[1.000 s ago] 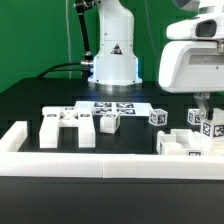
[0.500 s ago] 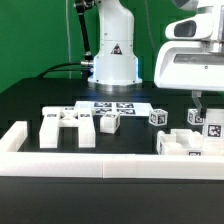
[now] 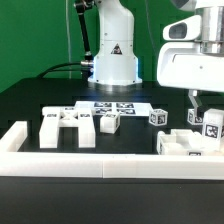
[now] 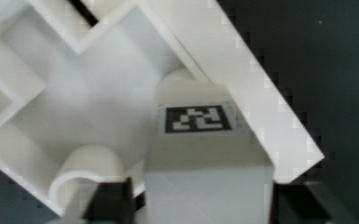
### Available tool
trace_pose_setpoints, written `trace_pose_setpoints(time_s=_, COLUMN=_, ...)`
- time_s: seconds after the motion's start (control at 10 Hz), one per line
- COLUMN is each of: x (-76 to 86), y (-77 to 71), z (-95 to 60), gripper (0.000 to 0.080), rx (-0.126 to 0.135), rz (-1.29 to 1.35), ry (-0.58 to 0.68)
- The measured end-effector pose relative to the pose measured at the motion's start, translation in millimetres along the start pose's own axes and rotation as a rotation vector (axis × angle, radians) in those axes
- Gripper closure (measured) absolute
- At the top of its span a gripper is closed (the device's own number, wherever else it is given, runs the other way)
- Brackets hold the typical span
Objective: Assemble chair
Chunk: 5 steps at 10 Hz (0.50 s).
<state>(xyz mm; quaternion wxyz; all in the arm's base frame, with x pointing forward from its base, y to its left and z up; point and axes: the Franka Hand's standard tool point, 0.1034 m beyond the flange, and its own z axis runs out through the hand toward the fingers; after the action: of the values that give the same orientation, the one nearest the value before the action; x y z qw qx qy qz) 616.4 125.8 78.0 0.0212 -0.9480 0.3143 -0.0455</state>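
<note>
**Black table (image 3: 30, 100), exterior view.** Directly beneath the gripper (image 3: 205, 104) lies a white framed chair part (image 3: 178, 145). A pair of tagged blocks (image 3: 195, 118) sits just below the gripper, and what supports them is not discernible. Toward the exterior view's left of the gripper, in order of increasing separation, lie a tagged cube (image 3: 158, 116), the marker board (image 3: 115, 106), a small tagged block (image 3: 110, 122) and, well apart, a cross-braced chair part (image 3: 68, 125). The arm's base (image 3: 112, 65) stands behind the marker board; a white border rail (image 3: 100, 163) runs along the near edge, in front of the gripper
</note>
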Motion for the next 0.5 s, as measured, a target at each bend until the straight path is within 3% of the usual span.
trace_pose_setpoints(time_s=0.1, x=-0.3, y=-0.4, z=-0.1, gripper=0.0319, rx=-0.001, rz=-0.038, ry=0.000)
trace_pose_setpoints(time_s=0.2, x=-1.7, y=-3.5, z=-1.2, gripper=0.0189, rx=-0.002, rz=-0.119, ry=0.003)
trace_pose_setpoints(time_s=0.5, x=0.8, y=-2.6, z=-1.8, gripper=0.0152, rx=-0.001, rz=-0.373, ry=0.004)
